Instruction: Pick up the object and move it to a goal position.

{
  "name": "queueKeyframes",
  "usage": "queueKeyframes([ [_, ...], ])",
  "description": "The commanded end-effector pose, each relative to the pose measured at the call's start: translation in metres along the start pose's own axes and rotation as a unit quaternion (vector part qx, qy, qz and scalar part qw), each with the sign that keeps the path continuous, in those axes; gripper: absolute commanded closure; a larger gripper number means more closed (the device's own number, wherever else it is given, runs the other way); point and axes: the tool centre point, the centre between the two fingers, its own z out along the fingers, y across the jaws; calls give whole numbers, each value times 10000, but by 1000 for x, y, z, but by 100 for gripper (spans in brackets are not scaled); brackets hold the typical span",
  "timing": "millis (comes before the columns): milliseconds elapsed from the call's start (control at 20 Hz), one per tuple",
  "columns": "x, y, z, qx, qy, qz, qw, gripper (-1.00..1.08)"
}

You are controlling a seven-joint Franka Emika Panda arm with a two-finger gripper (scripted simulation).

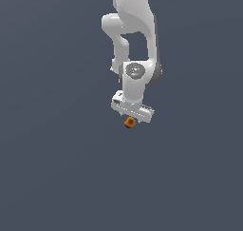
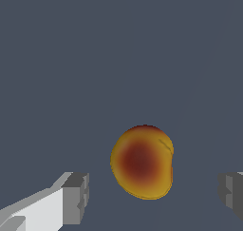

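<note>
The object (image 1: 129, 123) is a tiny orange-red ball with yellow patches, lying on the grey floor just below the white arm's hand in the exterior view. In the wrist view the object (image 2: 142, 162) fills the middle, red at its centre and yellow at its rim. My gripper (image 2: 154, 197) is open: one grey fingertip (image 2: 76, 197) stands on one side of the object and the other fingertip (image 2: 231, 194) on the other side, both apart from it. In the exterior view the gripper (image 1: 131, 115) sits directly over the object, its fingertips just showing below the hand.
The floor (image 1: 57, 168) is a plain dark grey-blue surface all around. The white arm (image 1: 133, 30) rises behind the object toward the top of the exterior view.
</note>
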Motion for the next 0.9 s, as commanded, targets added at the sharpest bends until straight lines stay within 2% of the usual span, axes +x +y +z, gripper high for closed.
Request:
queueKeyframes([
  [0, -1, 0, 9, -3, -3, 4, 10000, -92],
  [300, -1, 1, 36, -3, -1, 15, 10000, -92],
  [550, -1, 0, 43, -2, -1, 17, 10000, -92],
  [600, -1, 0, 43, -2, -1, 17, 10000, 108],
  [850, -1, 0, 43, -2, -1, 17, 10000, 108],
])
